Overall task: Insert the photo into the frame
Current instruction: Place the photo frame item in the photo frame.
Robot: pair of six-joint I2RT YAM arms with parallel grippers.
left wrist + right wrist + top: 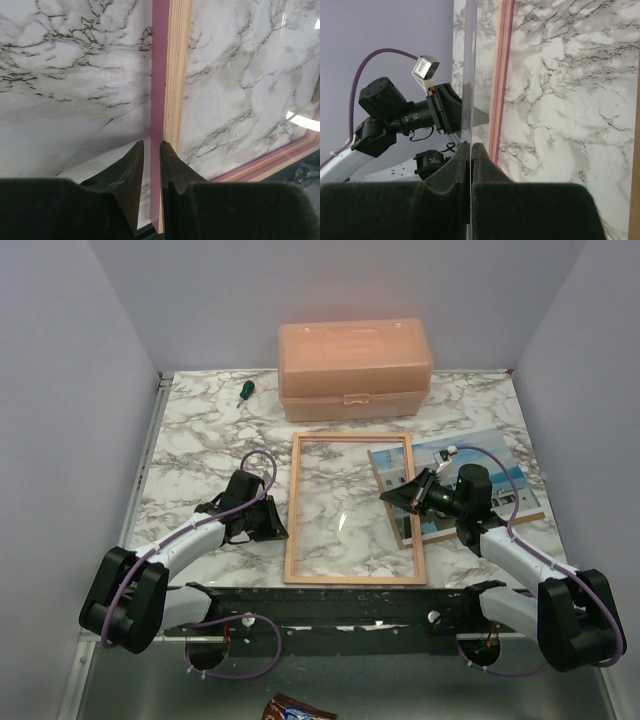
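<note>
The frame (351, 580) lies on the marble table with its pale wood side up. A clear glass pane (350, 502) sits over its opening. My left gripper (281, 524) is shut on the frame's left rail. The left wrist view has the pink and wood rail (170, 75) running between the fingers (131, 165). At the frame's right rail, my right gripper (397, 498) is shut on the pane's right edge (469, 90). The photo (480, 452), a white building on blue, lies partly under the frame's right rail, partly under my right arm.
A salmon plastic box (355, 370) stands at the back centre, with a green-handled screwdriver (243, 391) to its left. A brown board edge (520, 519) shows under the photo. Lilac walls close in both sides. A wrapper (295, 708) lies below the arm bases.
</note>
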